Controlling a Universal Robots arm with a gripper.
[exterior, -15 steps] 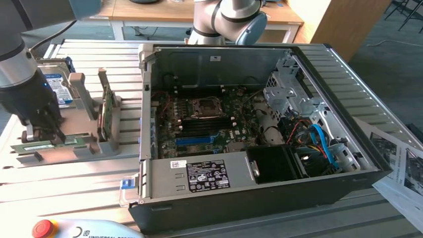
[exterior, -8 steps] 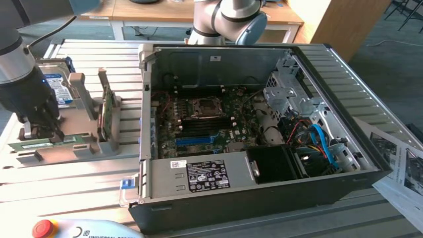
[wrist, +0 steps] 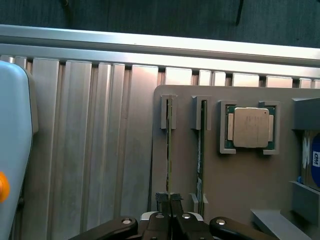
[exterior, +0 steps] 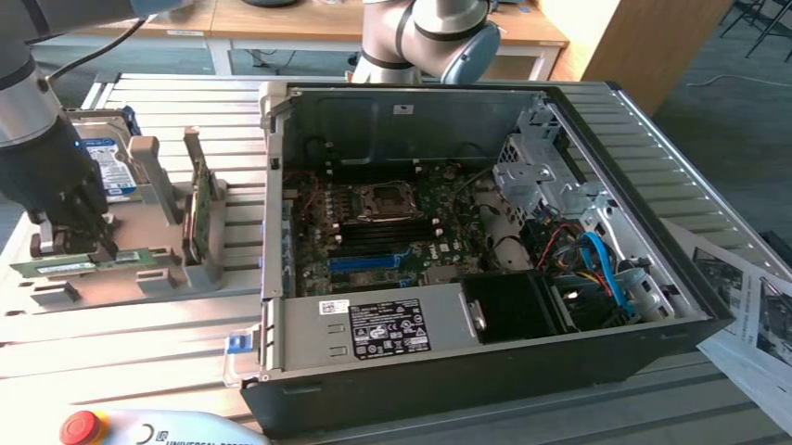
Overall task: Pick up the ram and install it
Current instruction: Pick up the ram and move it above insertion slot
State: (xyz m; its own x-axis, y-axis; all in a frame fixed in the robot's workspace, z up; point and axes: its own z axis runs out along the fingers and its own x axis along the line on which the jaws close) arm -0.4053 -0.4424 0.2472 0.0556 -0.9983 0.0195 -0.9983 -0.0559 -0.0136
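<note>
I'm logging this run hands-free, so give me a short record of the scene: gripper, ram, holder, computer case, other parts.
gripper: gripper shut on the ram
ram: on edge, lifted just above the grey holder
computer case: open, motherboard exposed, on the exterior view's right of the holder
other parts in holder: hard drive with blue label, upright green card, processor

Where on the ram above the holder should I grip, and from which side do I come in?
Grip the ram on its long upper edge, coming straight down and pinching its two flat faces. It hangs on edge just above the grey holder, its ends clear of the slotted posts. The gripper is shut on it there.
</note>
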